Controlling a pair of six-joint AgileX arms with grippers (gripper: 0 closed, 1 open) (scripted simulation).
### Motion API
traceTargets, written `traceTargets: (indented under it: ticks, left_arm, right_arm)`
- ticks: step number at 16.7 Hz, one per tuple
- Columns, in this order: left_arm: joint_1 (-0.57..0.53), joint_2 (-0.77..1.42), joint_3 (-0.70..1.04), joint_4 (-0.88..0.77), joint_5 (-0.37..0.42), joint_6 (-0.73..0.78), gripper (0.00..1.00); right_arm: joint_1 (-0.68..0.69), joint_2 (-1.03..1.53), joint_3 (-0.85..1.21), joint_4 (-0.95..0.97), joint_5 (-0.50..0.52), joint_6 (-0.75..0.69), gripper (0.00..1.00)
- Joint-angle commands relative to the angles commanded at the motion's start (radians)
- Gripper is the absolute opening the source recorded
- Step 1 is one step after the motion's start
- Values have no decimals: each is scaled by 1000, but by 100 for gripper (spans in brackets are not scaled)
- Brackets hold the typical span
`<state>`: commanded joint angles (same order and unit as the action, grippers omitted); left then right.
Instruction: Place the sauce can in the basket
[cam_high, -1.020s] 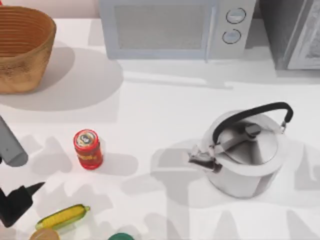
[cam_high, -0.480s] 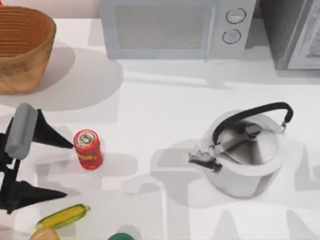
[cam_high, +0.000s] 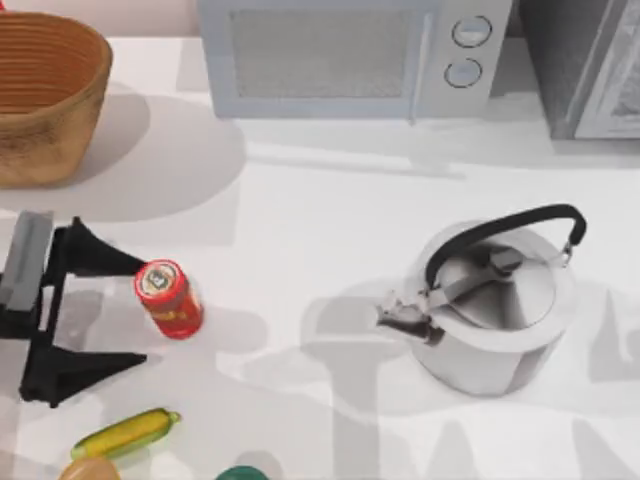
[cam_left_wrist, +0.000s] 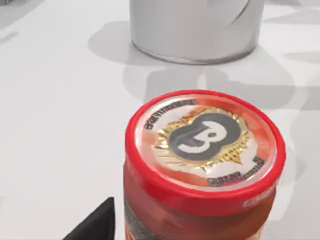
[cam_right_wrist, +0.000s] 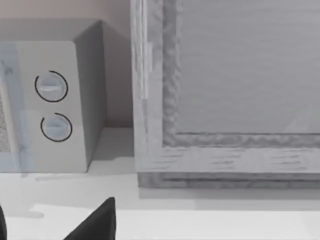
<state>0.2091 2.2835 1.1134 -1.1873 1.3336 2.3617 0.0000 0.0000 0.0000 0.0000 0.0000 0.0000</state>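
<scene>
Your left gripper (cam_high: 138, 312) is low at the table's left side, its jaws spread wide. The upper fingertip (cam_high: 135, 264) sits right against the can's (cam_high: 168, 298) lid edge; you can't tell for sure whether it touches. The lower fingertip (cam_high: 135, 358) is well clear of the can, so nothing is pinched. The can stands on the table (cam_high: 330, 210) just past the fingertips, leaning a little, not between the jaws.

In your left wrist view the can (cam_left_wrist: 202, 170) is very close, lid up, its round emblem plain to read, and one dark fingertip (cam_left_wrist: 97, 224) shows beside its wall. Beyond it you see the base of the kettle (cam_left_wrist: 197, 30).

The basket (cam_high: 45, 95) sits at the far left corner of the table, well apart from the can. The kettle (cam_high: 495, 305) stands on the right half, the microwave (cam_high: 345, 55) along the back edge. Near the front left edge lie a corn cob (cam_high: 125, 433) and parts of two other small items that you can't identify.

Your right wrist view faces the microwave's (cam_right_wrist: 50, 105) dials and a grey cabinet (cam_right_wrist: 225, 95), with one dark fingertip (cam_right_wrist: 95, 222) at the picture's edge; you cannot tell how that gripper's jaws stand.
</scene>
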Motion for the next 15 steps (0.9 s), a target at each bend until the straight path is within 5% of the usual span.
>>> traceTargets:
  ticks: [5,15]
  left_arm:
    - [45,102,53,-55,70,119,100]
    - [8,50,9,40,89,19,100]
  right_arm:
    - [0,0,0,0,0,0,100]
    - [0,0,0,0,0,0,100]
